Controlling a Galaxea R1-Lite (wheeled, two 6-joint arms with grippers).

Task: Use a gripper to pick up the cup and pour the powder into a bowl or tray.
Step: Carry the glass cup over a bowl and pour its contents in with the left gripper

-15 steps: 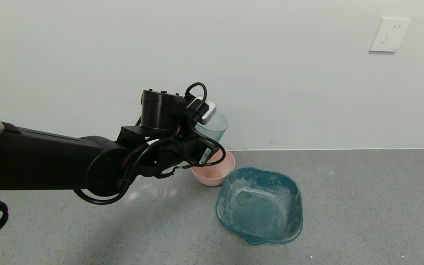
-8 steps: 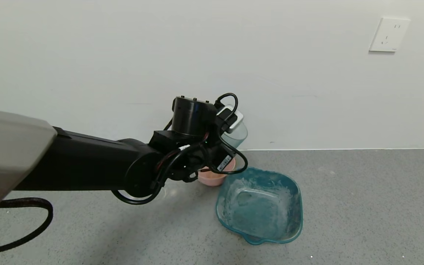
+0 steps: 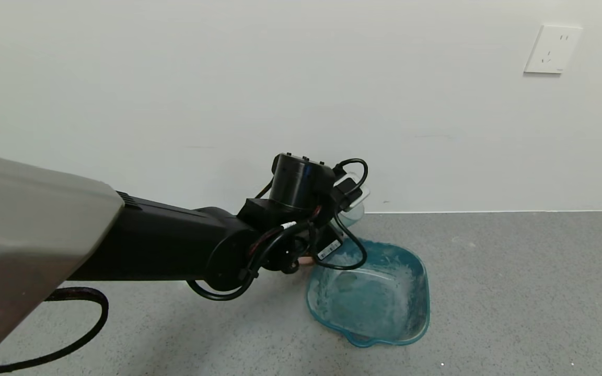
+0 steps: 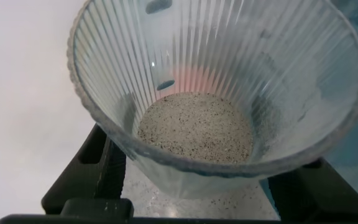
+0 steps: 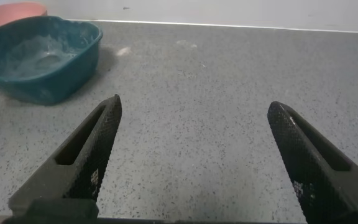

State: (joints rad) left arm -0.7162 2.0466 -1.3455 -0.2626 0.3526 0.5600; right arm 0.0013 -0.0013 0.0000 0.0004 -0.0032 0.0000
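My left gripper (image 4: 213, 183) is shut on the cup (image 4: 216, 81), a ribbed translucent pale blue tumbler, with black fingers (image 4: 107, 168) on both sides of it. No powder is to be seen in the cup; the speckled grey table shows through its clear bottom. In the head view the cup (image 3: 354, 213) is held upright just past the far left rim of the teal tray (image 3: 420, 292), mostly hidden behind the left wrist (image 3: 301, 183). The tray is smeared with white dust. My right gripper (image 5: 194, 106) is open and empty, low over the grey floor.
The pink bowl (image 5: 11, 11) stands behind the teal tray (image 5: 42, 56), against the white wall; in the head view the left arm hides nearly all of it. A wall socket (image 3: 552, 49) sits high at the right. Grey speckled surface spreads to the right of the tray.
My left arm has carried the cup to the right and lower, from above the pink bowl to the far left rim of the teal tray.
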